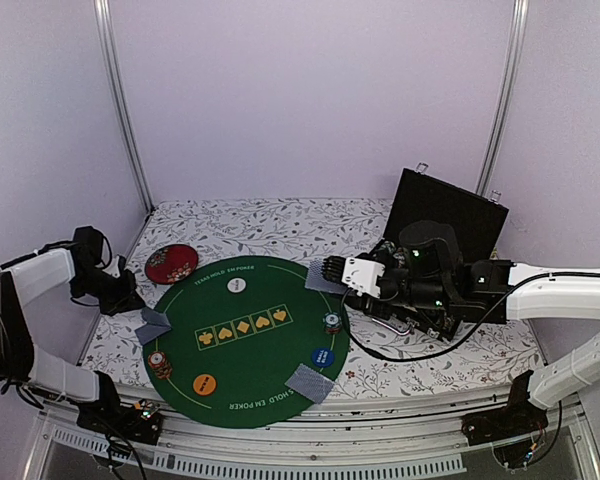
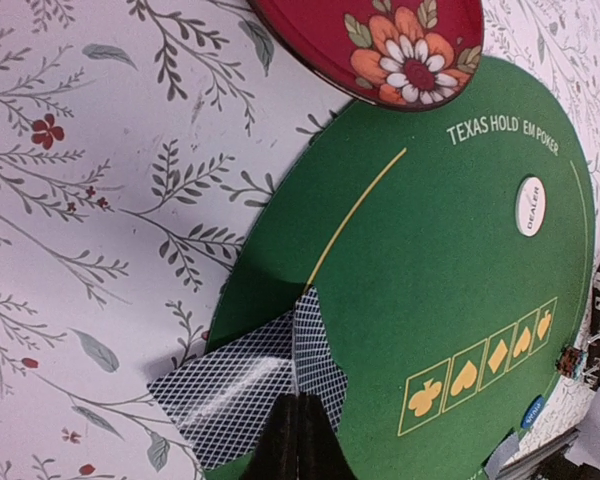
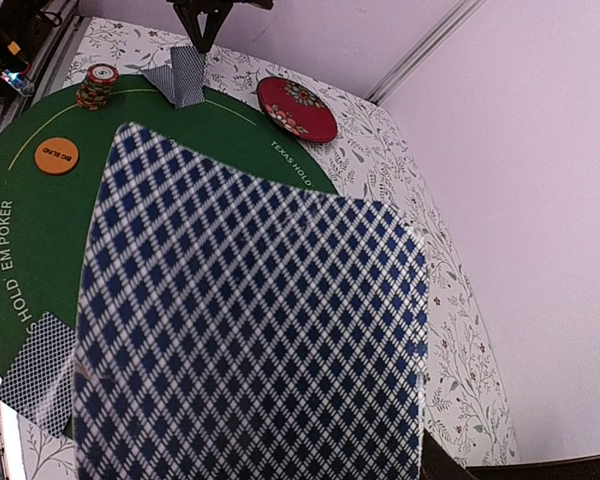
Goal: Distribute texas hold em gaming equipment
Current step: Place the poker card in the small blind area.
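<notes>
Near edge of green mat (image 1: 260,370): card pair (image 1: 310,383) face down, orange button (image 1: 205,383), blue button (image 1: 322,357). Chip stack (image 1: 160,362) at left rim, second chip stack (image 1: 332,322) toward right. Left gripper (image 2: 298,440) pinched closed, tips at left card pair (image 2: 240,390) on left rim; grip unclear. Right gripper (image 1: 332,272) clamps held deck of cards over right rim. White button (image 1: 237,284) farther in, red disc (image 1: 171,263) beyond mat.

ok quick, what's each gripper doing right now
left gripper: jaws closed, tips at two blue-grey patterned playing cards; can't tell if it grips them
right gripper: holding a deck of blue-and-white patterned playing cards
</notes>
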Robot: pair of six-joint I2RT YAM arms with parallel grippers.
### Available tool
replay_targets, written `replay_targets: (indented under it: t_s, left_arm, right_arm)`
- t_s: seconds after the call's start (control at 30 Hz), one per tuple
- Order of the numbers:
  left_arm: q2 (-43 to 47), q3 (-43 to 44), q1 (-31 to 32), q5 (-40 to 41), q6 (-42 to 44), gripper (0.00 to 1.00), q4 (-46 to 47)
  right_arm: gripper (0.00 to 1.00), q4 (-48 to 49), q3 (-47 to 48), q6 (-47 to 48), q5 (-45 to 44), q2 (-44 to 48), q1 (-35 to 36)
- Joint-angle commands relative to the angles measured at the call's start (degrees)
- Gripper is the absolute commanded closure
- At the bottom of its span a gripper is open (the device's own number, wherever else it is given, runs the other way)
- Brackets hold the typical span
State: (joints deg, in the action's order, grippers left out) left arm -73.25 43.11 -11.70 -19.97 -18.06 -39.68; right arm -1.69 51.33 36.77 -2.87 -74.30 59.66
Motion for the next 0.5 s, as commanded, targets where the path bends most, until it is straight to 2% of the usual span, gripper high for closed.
replay_targets:
  t_s: [0.0, 0.3, 0.47]
  left_arm:
    - [-0.85, -0.07, -0.42, 0.81, -0.37, 0.96, -0.16]
    - [0.13, 0.93, -0.42, 3.15, -0.73, 0.77, -2.52]
    - [3.03, 3.17, -0.42, 6.69, -0.56, 0.58, -5.44]
  right_arm:
    - [0.55, 1.28, -0.36, 0.05, -0.30, 2.31, -0.17]
    - [0.55, 1.09, -0.39, 0.05, -0.20, 2.56, -0.22]
    - [0.55, 0.98, -0.23, 0.13, -0.12, 2.42, -0.17]
